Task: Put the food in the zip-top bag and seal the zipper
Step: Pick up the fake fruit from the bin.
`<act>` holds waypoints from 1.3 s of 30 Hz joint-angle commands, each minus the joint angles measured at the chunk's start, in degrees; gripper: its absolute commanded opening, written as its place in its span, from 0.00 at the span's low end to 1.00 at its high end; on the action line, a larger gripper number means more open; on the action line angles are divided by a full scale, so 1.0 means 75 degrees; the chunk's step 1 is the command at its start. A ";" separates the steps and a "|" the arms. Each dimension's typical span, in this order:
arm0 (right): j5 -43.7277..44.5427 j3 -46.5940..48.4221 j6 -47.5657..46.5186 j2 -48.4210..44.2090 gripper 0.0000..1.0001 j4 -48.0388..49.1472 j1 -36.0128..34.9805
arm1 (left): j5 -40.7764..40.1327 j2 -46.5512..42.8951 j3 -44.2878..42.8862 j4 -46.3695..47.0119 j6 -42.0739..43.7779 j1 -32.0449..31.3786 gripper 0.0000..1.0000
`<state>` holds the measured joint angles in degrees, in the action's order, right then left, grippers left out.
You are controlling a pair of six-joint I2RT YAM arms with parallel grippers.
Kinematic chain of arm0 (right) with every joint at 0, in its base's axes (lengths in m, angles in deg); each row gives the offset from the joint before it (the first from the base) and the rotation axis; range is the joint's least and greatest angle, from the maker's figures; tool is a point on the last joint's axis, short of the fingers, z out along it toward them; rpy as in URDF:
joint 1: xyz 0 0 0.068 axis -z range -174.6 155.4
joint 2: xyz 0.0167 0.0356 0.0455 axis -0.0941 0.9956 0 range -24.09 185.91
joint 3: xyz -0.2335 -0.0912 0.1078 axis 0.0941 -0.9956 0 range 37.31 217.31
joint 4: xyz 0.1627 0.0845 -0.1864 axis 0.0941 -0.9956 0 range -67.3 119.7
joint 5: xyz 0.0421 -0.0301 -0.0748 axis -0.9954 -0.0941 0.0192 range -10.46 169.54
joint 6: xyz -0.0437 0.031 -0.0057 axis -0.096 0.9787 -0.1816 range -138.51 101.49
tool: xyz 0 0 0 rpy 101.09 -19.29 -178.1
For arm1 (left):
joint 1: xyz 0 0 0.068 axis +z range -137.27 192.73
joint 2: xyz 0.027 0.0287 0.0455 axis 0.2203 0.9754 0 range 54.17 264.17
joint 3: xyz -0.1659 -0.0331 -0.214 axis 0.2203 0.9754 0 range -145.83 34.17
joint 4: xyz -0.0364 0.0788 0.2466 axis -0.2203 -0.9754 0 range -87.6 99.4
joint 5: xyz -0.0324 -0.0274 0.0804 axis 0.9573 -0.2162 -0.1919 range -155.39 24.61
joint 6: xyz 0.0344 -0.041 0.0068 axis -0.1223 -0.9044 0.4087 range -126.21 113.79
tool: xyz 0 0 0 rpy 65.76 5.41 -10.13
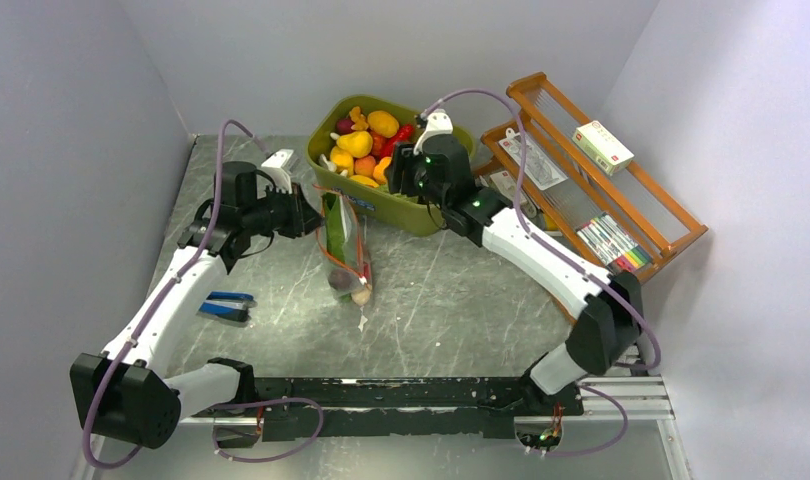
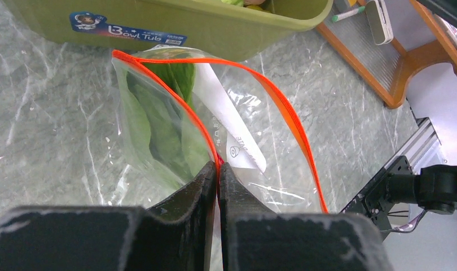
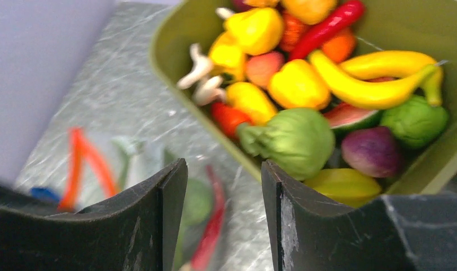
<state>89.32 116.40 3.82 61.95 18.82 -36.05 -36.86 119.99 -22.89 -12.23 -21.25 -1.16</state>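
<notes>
The zip-top bag (image 1: 343,240) hangs upright over the table, mouth open, in front of the olive tub (image 1: 421,215). My left gripper (image 2: 218,166) is shut on the zipper (image 2: 201,132) at the left edge of the mouth. Green leaves (image 2: 158,124) and a white slip lie inside the bag. A purple bulb (image 1: 343,282) and a pale piece (image 1: 362,295) sit at its bottom. My right gripper (image 3: 223,164) is open and empty, over the tub's near rim (image 3: 170,73). The tub holds more food: a green round one (image 3: 297,141), a purple bulb (image 3: 372,151), a red chili (image 3: 328,25).
A wooden rack (image 1: 671,235) with packets and markers stands right of the tub. A blue object (image 1: 226,305) lies on the table by the left arm. Grey walls close in on both sides and the back.
</notes>
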 commanded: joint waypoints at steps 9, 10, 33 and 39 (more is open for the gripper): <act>0.0498 0.1418 -0.0897 0.2696 0.56 0.1796 0.1035 | 0.0205 -0.0182 0.0042 0.0330 -0.0001 -0.0070 0.07; 0.0439 0.1575 -0.0799 0.2916 0.58 0.1845 0.1129 | 0.0221 -0.0176 0.0038 0.0328 0.0002 -0.0070 0.07; -0.1016 0.4356 -0.7353 0.6357 0.73 0.2693 0.1625 | 0.0258 -0.0015 -0.0232 0.0133 -0.0001 -0.0137 0.07; -0.1088 0.5050 -0.7815 0.6898 0.73 0.2344 0.1648 | 0.0204 -0.0180 -0.0073 0.0338 -0.0136 -0.0151 0.07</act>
<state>81.65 151.28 -50.30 112.09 37.53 -23.92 -35.79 119.84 -22.45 -11.44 -21.67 -1.64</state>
